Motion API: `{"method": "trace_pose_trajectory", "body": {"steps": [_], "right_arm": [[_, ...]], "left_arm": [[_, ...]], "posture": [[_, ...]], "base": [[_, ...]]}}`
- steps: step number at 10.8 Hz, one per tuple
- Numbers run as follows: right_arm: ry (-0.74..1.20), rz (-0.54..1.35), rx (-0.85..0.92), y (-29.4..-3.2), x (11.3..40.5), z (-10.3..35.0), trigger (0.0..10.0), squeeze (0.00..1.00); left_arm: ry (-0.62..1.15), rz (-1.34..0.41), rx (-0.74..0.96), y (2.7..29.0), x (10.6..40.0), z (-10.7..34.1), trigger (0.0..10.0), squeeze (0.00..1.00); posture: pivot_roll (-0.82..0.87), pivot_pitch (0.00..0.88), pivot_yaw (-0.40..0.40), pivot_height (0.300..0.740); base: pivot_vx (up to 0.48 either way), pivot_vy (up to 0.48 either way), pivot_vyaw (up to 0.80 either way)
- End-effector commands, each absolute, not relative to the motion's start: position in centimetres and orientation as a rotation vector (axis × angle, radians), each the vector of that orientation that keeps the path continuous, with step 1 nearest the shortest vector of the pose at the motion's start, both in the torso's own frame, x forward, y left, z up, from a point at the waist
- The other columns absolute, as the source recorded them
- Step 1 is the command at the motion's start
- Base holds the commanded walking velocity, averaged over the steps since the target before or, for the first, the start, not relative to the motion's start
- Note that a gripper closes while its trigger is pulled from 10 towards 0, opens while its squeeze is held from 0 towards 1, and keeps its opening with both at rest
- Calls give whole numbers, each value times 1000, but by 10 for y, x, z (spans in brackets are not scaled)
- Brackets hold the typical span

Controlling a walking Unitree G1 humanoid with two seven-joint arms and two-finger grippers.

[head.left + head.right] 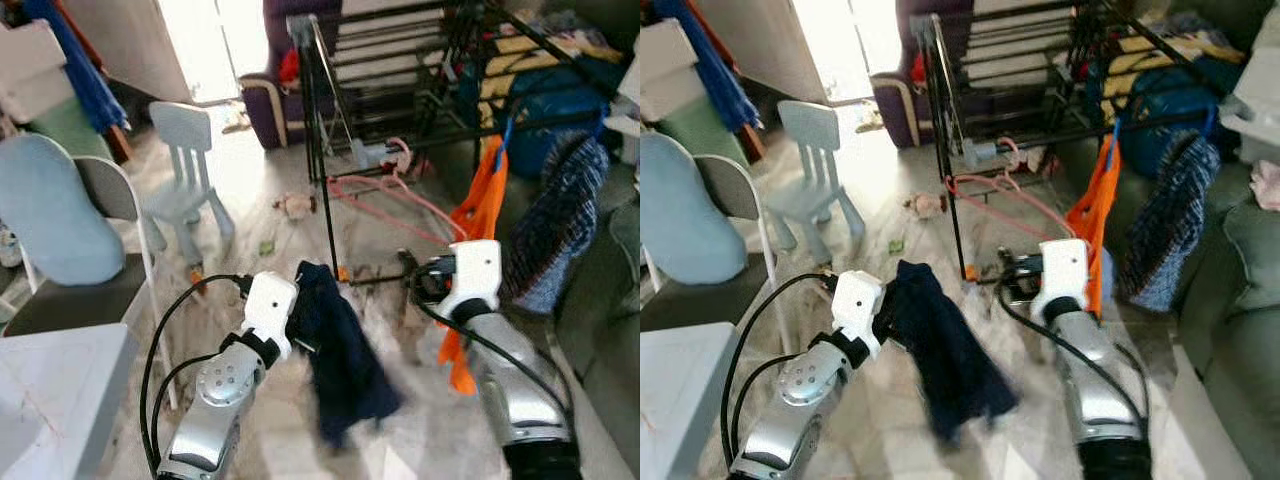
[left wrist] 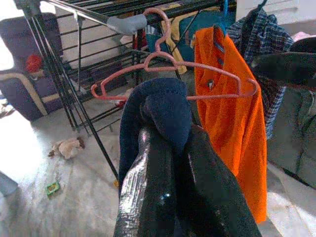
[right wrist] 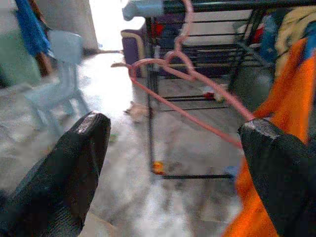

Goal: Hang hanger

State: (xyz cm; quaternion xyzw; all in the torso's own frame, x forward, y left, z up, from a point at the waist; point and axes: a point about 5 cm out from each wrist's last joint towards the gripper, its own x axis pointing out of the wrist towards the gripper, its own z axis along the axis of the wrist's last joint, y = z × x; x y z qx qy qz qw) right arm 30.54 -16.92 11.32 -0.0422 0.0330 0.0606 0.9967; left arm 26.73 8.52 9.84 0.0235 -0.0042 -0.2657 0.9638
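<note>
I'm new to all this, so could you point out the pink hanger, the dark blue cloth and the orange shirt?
pink hanger [image 2: 197, 65]: left wrist view, upper arm.
dark blue cloth [image 1: 345, 365]: left eye view, middle.
orange shirt [image 2: 232, 108]: left wrist view, front.

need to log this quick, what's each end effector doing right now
Left end effector: closed, holding the dark blue garment.
Right end effector: open, holding nothing, fingers spread in front of the pink hanger.

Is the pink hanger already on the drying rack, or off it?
On: the pink hanger hooks over the drying rack bar, empty, free of both grippers.
</note>
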Motion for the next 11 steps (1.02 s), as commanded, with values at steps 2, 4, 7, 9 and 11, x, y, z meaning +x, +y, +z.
{"method": "trace_pose_trajectory", "body": {"steps": [2,4,7,9,11], "right_arm": [[49,75,-137,-174,309,119,10000,0],[75,40,-135,-180,307,116,10000,0],[72,57,-135,-178,310,118,10000,0],[71,74,-134,-175,311,118,10000,0],[74,89,-130,-175,311,118,10000,0]], "left_arm": [[-38,-535,35,89,268,105,10000,0],[-40,-538,16,89,268,106,10000,0],[-46,-542,9,87,268,106,10000,0],[-42,-544,9,87,268,105,10000,0],[-45,-542,5,87,269,105,10000,0]], "posture": [[-158,0,102,740],[-161,0,98,740],[-163,0,90,740],[-164,0,87,740],[-167,0,84,740]], "base": [[0,0,0],[133,0,0],[325,0,-633],[394,0,-316],[381,0,0]]}}
